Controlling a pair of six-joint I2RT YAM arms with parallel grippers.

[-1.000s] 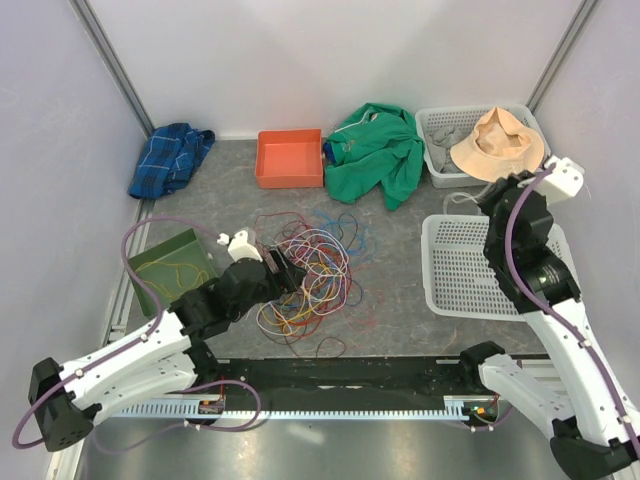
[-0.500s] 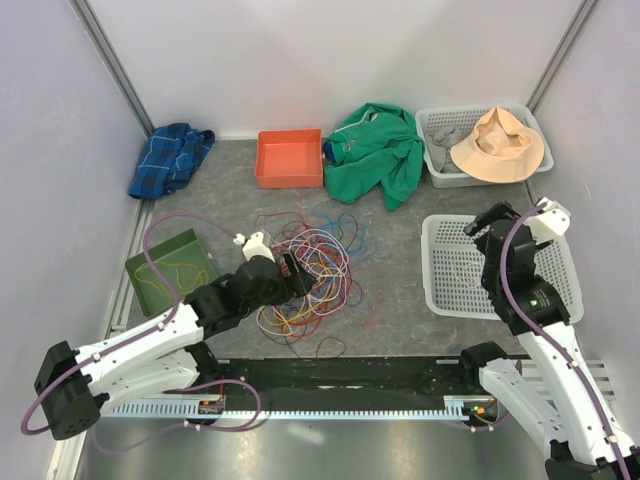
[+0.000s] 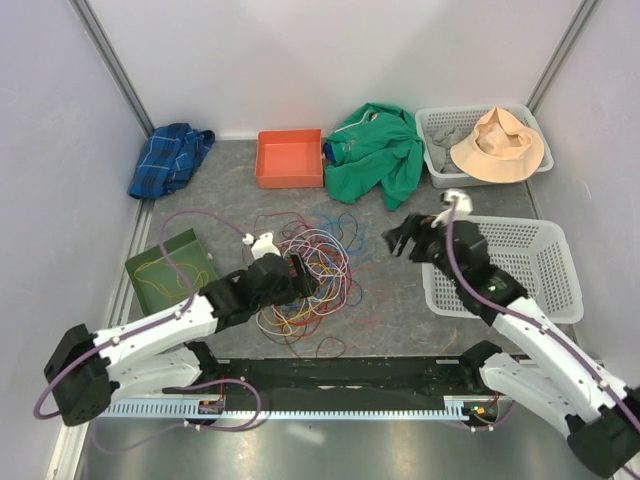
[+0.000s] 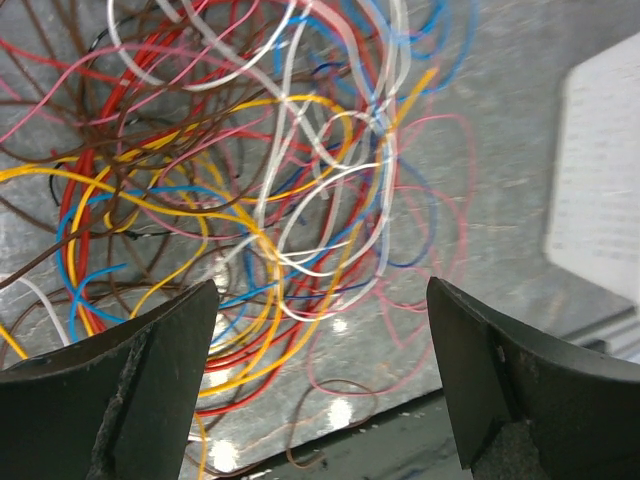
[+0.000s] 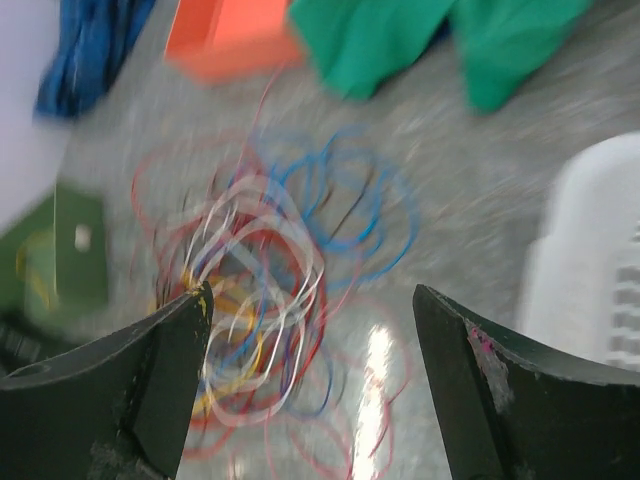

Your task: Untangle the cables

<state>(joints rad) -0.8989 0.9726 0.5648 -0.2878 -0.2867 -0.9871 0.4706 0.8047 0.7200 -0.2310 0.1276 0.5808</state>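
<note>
Red, yellow, blue and white cables [image 3: 322,262] lie in one knotted heap, barely sorted, while left hand [image 4: 320,292] and right hand [image 5: 312,296] both gape wide and empty.

My grey table [image 3: 400,300] carries the cables [image 3: 315,270] in a tangle, a green tray [image 3: 165,243], an orange bin [image 3: 290,180], a blue plaid cloth [image 3: 170,158], a green garment [image 3: 380,150], a near basket [image 3: 545,270] and a far basket [image 3: 445,178].

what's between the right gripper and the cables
Only bare grey table. In the top external view the open right gripper hangs just right of the cables, with nothing else in the gap.
</note>
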